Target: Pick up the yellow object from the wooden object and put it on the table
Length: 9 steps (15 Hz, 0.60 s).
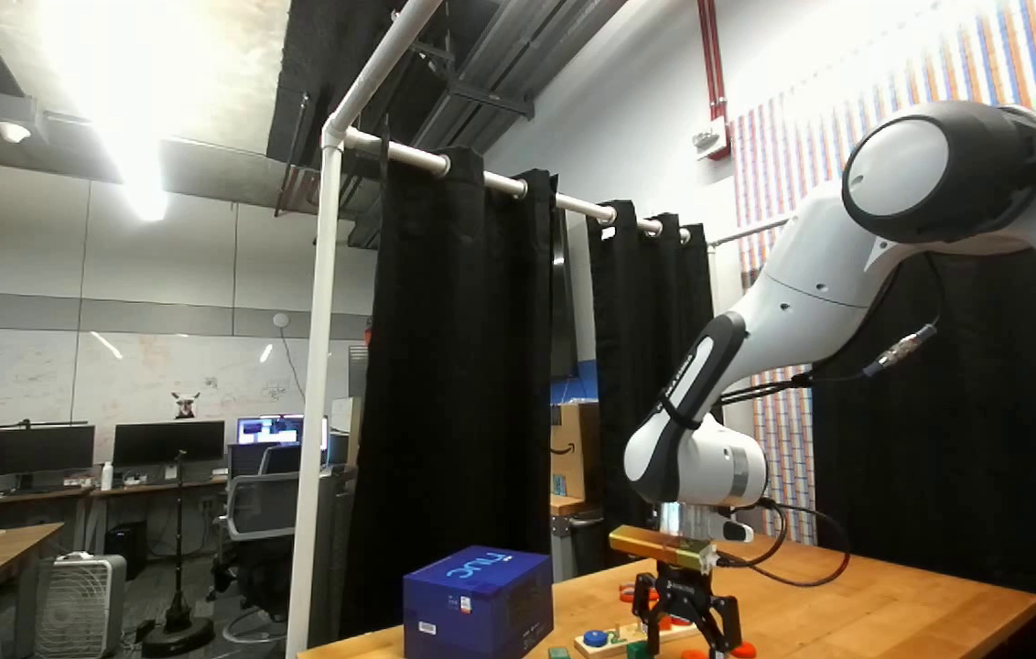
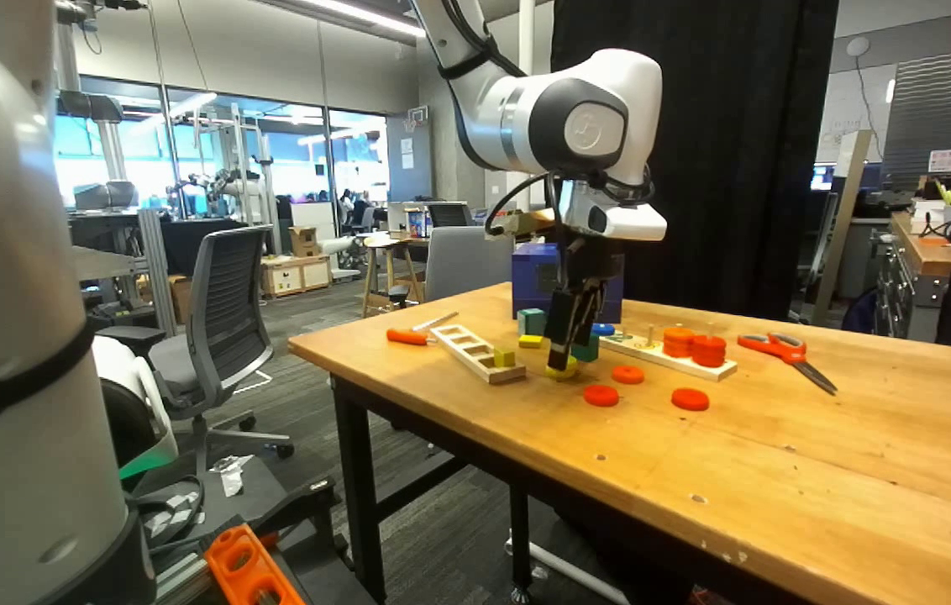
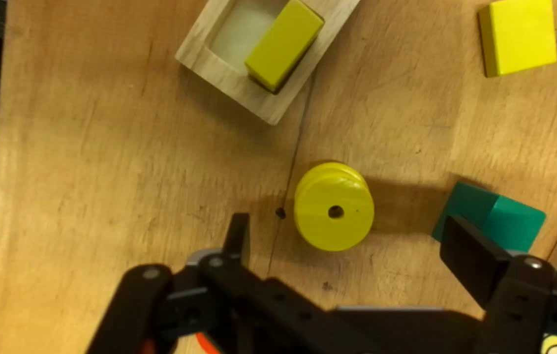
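Note:
A short stack of yellow discs [image 3: 333, 228] with a centre hole stands on the tan table [image 2: 778, 454]. In an exterior view the stack [image 2: 570, 367] is partly hidden by a finger. My gripper [image 3: 347, 223] is open and empty above it, with the stack between and slightly beyond the fingertips, not touched. It also shows in both exterior views [image 1: 685, 641] [image 2: 566, 357]. A yellow block [image 3: 286, 44] lies at one end of the wooden tray [image 3: 229, 84]. The block [image 2: 503, 359] and tray [image 2: 505, 374] also show in an exterior view. A wooden peg board [image 2: 637, 347] stands behind.
A loose yellow block [image 3: 522, 37] lies beyond the stack. A green block [image 3: 490, 214] is close to one finger. Several red discs [image 2: 601, 396] lie nearby. Orange scissors [image 2: 778, 349], an orange-handled tool [image 2: 408, 337] and a dark blue box [image 1: 472, 609] are on the table.

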Tool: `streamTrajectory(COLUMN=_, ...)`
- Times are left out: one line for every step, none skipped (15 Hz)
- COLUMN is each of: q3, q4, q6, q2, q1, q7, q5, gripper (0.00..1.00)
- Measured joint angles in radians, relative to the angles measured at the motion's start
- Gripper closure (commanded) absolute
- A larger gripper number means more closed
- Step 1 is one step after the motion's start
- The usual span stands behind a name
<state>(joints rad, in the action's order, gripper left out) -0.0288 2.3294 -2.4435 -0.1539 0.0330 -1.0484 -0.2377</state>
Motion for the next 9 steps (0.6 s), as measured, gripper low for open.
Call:
streamTrajectory(q3=0.000, q4=0.005, q6=0.002, q2=0.016, q1=0.000, q7=0.000, q5=0.000, gripper=0.00)
streamTrajectory(q3=-0.001, q4=0.013, q6=0.010, q2=0.039, q1=0.000, q7=0.000, q5=0.007, gripper=0.00)
streamTrajectory(q3=-0.003, q4=0.022, q6=0.028, q2=0.069, q1=0.000, q7=-0.001, q5=0.023, gripper=0.00)
streamTrajectory(q3=-0.005, q4=0.032, q6=0.058, q2=0.107, q1=-0.001, q7=-0.001, q5=0.044, gripper=0.00)
streamTrajectory(q3=-0.006, q4=0.042, q6=0.098, q2=0.149, q1=-0.004, q7=0.000, q5=0.072, gripper=0.00)
streamTrajectory(q3=-0.006, q4=0.051, q6=0.154, q2=0.198, q1=-0.007, q7=0.014, q5=0.106, gripper=0.00)
streamTrajectory(q3=-0.006, q4=0.060, q6=0.223, q2=0.251, q1=-0.010, q7=0.039, q5=0.139, gripper=0.00)
streamTrajectory(q3=-0.005, q4=0.066, q6=0.297, q2=0.305, q1=-0.013, q7=0.071, q5=0.166, gripper=0.00)
streamTrajectory(q3=-0.003, q4=0.071, q6=0.372, q2=0.359, q1=-0.017, q7=0.108, q5=0.188, gripper=0.00)
